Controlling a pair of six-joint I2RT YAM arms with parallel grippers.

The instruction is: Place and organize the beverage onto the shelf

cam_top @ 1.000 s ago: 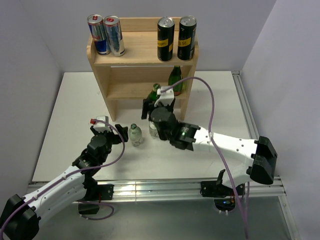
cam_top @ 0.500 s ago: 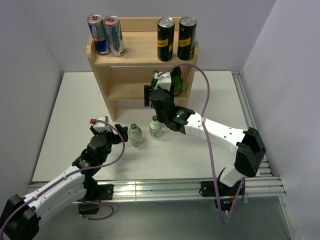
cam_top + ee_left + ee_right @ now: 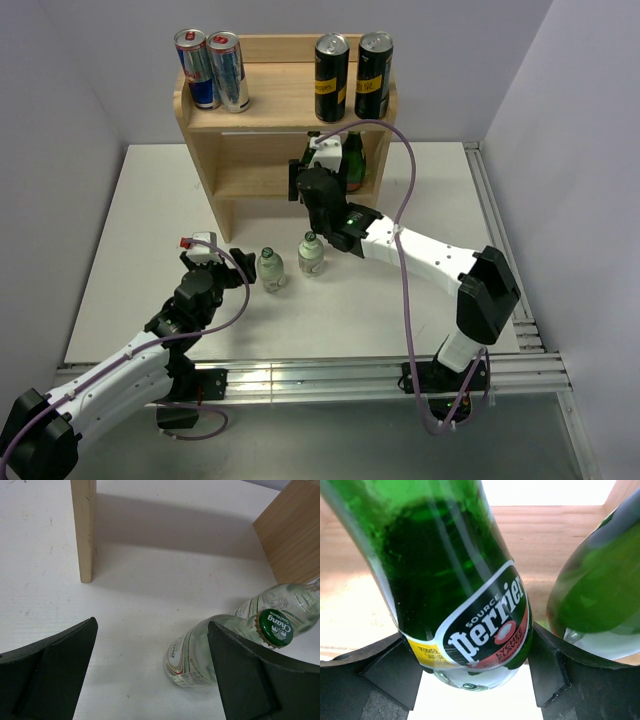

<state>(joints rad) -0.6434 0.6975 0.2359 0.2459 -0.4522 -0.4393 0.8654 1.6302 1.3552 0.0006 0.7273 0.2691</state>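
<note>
The right tool holds a green Perrier bottle clamped between its two dark fingers, gripping low on the body just under the label. A second earlier this tool is at about the same height and a little nearer the arm bases. Now the arm is stretched forward and the tool has carried the bottle into the lower tier of the shelf. A second green bottle already stands there, just to the right of the tool and close to the held one. Whether the held bottle rests on the board yet cannot be told. Judged from this, the placing is almost done; what remains is setting the bottle down and letting go without knocking its neighbour.

The left tool stands wide and holds nothing. Two clear bottles with green caps stand on the bench just ahead of it and to its right, not yet shelved.

Above the right tool, the shelf's top board carries two blue-and-silver cans on the left and two black-and-yellow cans on the right.

The bench is a plain white board with a metal rail along its near edge. Bare pale grey walls close in on three sides.
</note>
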